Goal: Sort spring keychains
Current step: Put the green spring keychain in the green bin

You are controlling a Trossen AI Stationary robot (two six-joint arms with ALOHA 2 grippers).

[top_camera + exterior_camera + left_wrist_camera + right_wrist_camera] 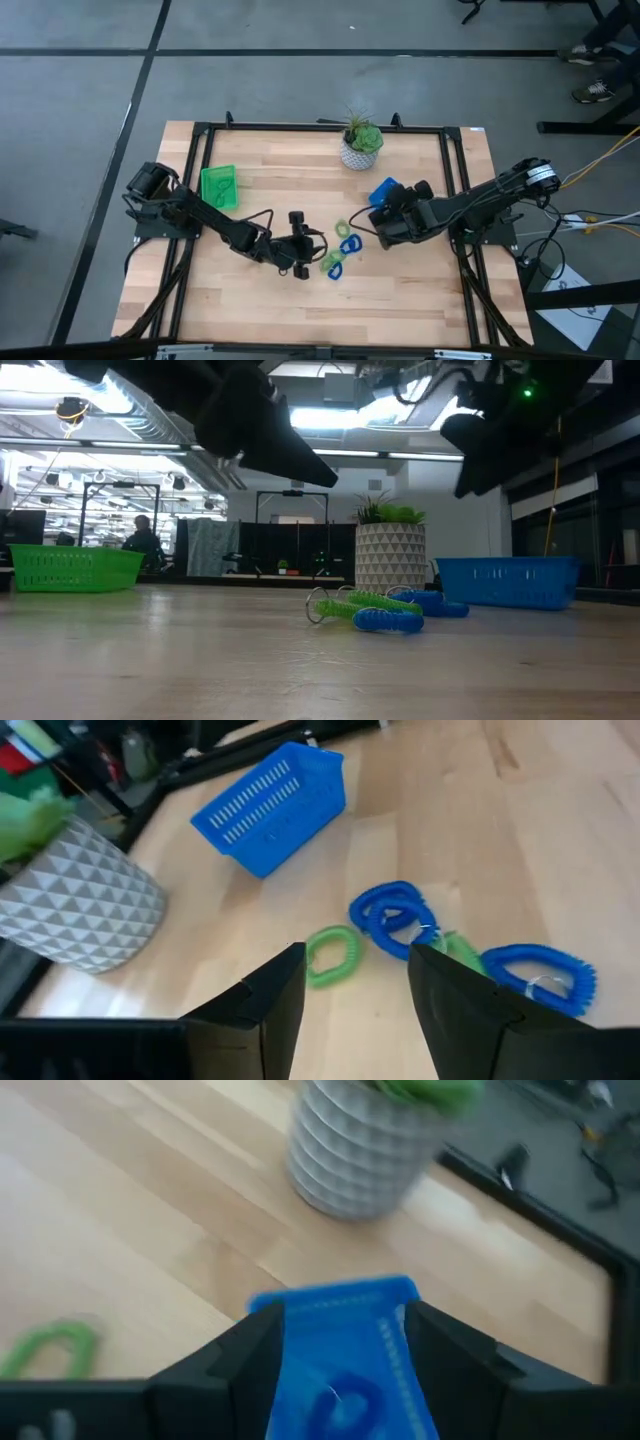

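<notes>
Several spring keychains lie in a loose cluster on the wooden table: a light green loop (330, 956), two overlapping blue loops (394, 916) and another blue loop (540, 976). The cluster also shows in the high view (342, 250). My left gripper (355, 965) is open and empty, just left of the cluster and pointing at it (314, 245). My right gripper (343, 1325) is open above the blue tray (335, 1315). A blue keychain (343, 1400) lies in that tray. The green tray (218, 187) stands at the far left.
A potted plant in a white patterned pot (360, 146) stands at the table's far edge, close behind the blue tray (384, 189). A black frame (200, 150) runs round the table. Bare wood lies along the near side (320, 310). A person shows far off in the room (142, 538).
</notes>
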